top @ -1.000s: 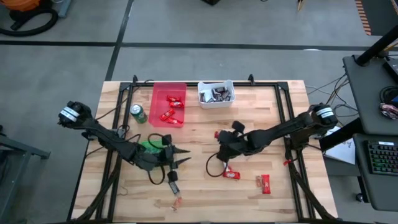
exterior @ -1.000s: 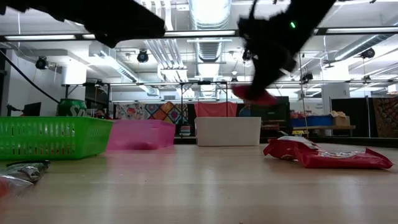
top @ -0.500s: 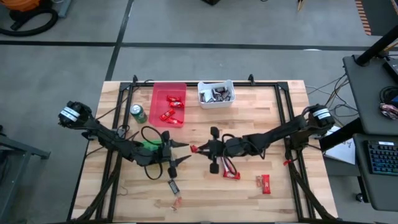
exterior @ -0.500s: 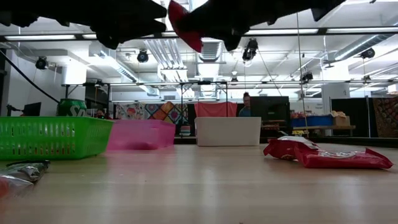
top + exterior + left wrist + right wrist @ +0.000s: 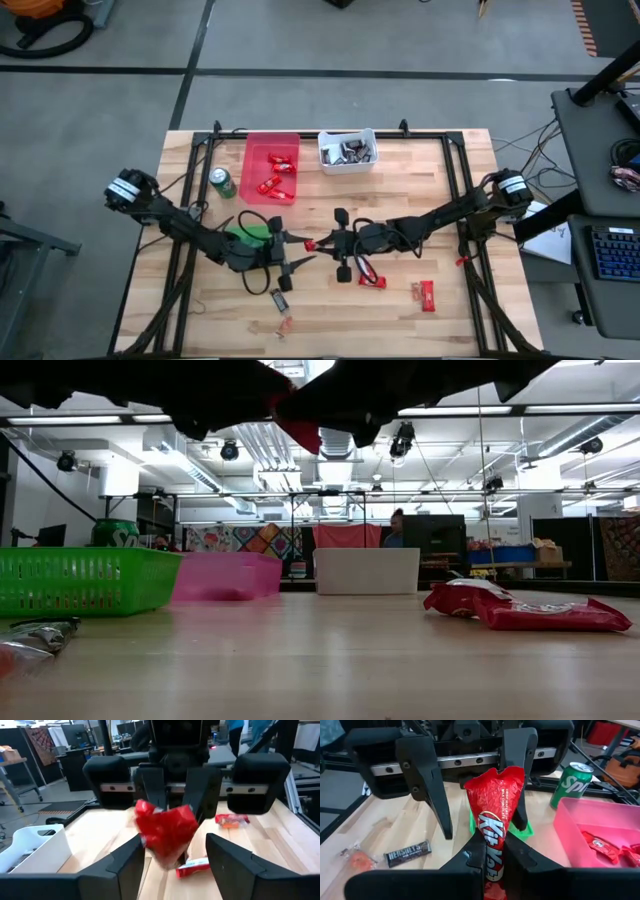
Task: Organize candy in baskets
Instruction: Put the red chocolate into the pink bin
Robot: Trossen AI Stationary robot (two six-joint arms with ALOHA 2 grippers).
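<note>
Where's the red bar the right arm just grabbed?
Mid-table in the high view: red KitKat bar pinched in the right pincer, poking between the open left pincer fingers, off the table.

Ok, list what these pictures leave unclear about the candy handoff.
- Green basket contents: high view, left arm covers it; low view shows only its wall.
- White basket candy: too small to count.
- Both grippers: low view, cut off by the top edge.
- Small candy near the table's front edge: too small to identify.
</note>
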